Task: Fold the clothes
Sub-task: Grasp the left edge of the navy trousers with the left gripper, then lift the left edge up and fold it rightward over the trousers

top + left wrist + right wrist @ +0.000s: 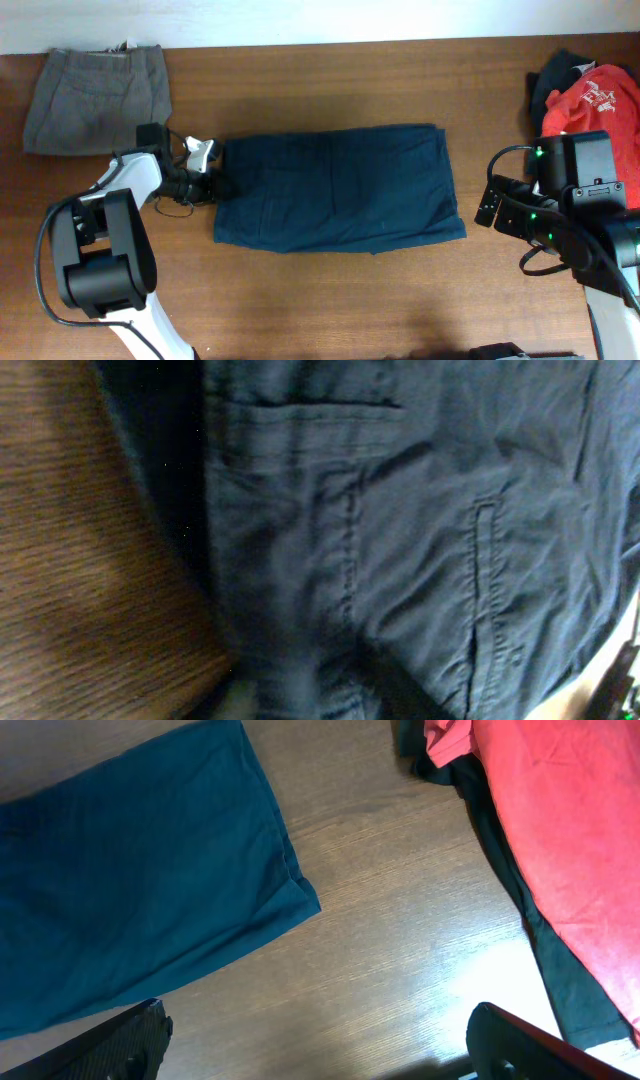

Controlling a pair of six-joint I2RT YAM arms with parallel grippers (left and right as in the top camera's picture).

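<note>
Shorts [340, 190] of dark navy lie flat at mid-table [350, 300]. I see my left gripper [218, 183] at their left edge, but I cannot tell whether it pinches the cloth. My right gripper [318, 1015] hangs spread wide between them and the red T-shirt [600, 95]. Grey shorts [98, 98] lie at the far-left corner.

The left gripper [220, 185] meets the navy shorts [340, 190] at their left edge; its jaws are blurred in the wrist view, the grip unclear. The red T-shirt [600, 95] runs off the right edge.
</note>
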